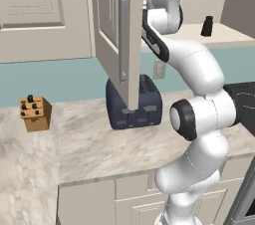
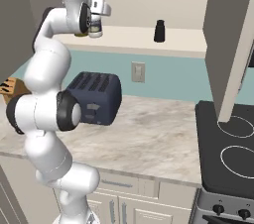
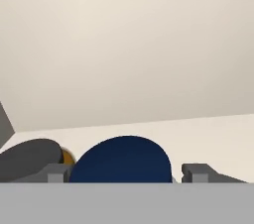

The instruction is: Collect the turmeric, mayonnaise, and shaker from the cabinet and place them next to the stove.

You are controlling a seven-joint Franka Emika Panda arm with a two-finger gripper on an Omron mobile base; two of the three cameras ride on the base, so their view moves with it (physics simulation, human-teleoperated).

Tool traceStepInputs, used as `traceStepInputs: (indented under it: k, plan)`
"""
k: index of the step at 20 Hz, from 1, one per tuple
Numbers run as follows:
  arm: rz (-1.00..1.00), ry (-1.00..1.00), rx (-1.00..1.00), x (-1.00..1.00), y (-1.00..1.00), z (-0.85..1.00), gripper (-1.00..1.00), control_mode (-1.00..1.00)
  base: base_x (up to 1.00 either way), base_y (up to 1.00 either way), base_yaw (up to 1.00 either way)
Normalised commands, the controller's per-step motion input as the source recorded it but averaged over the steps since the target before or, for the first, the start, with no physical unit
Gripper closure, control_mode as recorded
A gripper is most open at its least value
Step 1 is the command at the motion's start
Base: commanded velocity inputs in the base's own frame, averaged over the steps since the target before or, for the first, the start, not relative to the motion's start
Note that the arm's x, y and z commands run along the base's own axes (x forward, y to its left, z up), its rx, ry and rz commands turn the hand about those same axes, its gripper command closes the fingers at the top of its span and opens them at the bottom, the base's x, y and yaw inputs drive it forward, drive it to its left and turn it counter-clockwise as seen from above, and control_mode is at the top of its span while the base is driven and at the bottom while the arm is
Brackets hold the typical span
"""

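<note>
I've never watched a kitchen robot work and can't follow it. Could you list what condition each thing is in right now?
cabinet: door swung open.
gripper: open, one finger each side of the mayonnaise lid.
mayonnaise: on the cabinet shelf, lid on, between the fingers.
turmeric: on the shelf, mostly hidden beside the mayonnaise.
shaker: upright on the shelf, untouched.
stove: nothing on its burner rings.
toaster: slots empty.

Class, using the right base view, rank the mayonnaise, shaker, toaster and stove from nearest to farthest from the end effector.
1. Mayonnaise: at the end effector, on the cabinet shelf.
2. Shaker: further right on that shelf.
3. Toaster: below, on the counter.
4. Stove: far right, lowest.
</note>
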Motion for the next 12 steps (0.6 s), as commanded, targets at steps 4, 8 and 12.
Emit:
traceStepInputs:
  k: [4,8,12]
  plan:
    - [-0.03,-0.02,0.00,-0.51,-0.10,-0.05,1.00,-1.00,0.00,0.00,0.00]
    - [-0.03,-0.06,0.00,-0.58,-0.11,-0.15,1.00,-1.00,0.00,0.00,0.00]
    - [-0.01,-0.08,0.00,-0.76,-0.11,-0.15,1.00,-1.00,0.00,0.00,0.00]
